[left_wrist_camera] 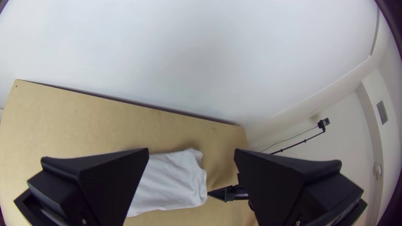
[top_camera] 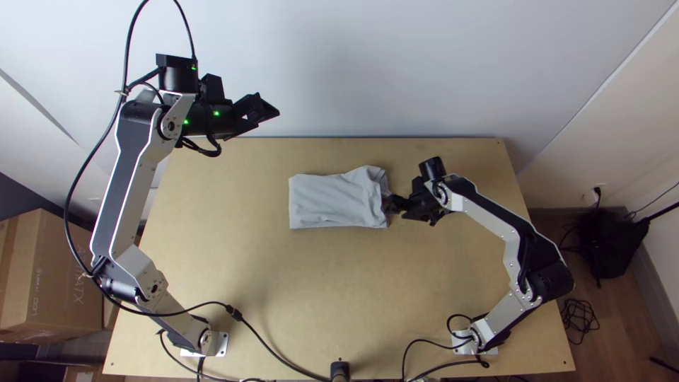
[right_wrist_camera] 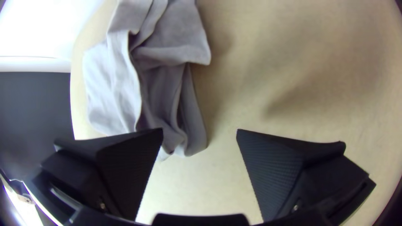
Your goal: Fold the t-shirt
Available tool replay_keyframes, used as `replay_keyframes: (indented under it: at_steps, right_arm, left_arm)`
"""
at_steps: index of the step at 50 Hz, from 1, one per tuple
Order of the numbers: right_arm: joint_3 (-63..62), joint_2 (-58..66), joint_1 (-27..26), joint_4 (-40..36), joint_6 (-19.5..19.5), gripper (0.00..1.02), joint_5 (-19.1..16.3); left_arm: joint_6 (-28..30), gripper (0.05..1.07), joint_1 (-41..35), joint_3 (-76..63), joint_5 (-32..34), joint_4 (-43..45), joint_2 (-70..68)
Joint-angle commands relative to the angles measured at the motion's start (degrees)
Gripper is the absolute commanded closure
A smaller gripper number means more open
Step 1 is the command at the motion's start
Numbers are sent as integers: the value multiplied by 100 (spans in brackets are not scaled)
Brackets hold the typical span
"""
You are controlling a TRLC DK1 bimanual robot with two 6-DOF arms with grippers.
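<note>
As the table (top_camera: 339, 283) bears the t-shirt (top_camera: 329, 203), folded, on its far half, my right gripper (right_wrist_camera: 199, 130) stands spread, my left gripper (left_wrist_camera: 191, 149) too; I should straddle the rumpled end (top_camera: 375, 191) low down, pinching every layer before easing it straight.

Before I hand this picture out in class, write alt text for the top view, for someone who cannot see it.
A pale t-shirt, folded into a rough rectangle, lies on a wooden table, with the right gripper open at its right end. The open left gripper hangs at upper left, near the table's far edge.
</note>
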Motion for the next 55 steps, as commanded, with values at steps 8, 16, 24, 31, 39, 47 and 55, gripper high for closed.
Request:
replay_keyframes:
  at_steps: [8, 16, 24, 31, 39, 47, 55]
  right_arm:
    - [879, 325, -207, 201, 13, 5, -602]
    - [1617, 940, -198, 201, 118, 5, -1024]
    - [2311, 1661, -127, 192, 206, 5, -1085]
    - [2777, 2232, -48, 113, 215, 5, -1270]
    - [3199, 2777, 75, -397, 13, 5, -1797]
    - [3410, 3172, 127, -713, -189, 19, -2052]
    - [3454, 3401, -31, -784, -260, 84, -2078]
  left_arm:
    - [7, 10, 153, 106, -24, -136, -119]
    - [60, 10, 303, 114, -33, -224, -163]
    - [60, 10, 435, 123, -33, -277, -207]
    - [60, 10, 540, 193, -33, -303, -207]
    - [51, 10, 637, 290, -33, -312, -172]
    - [42, 10, 733, 308, -33, -312, -119]
    - [25, 10, 742, 308, -24, -303, -93]
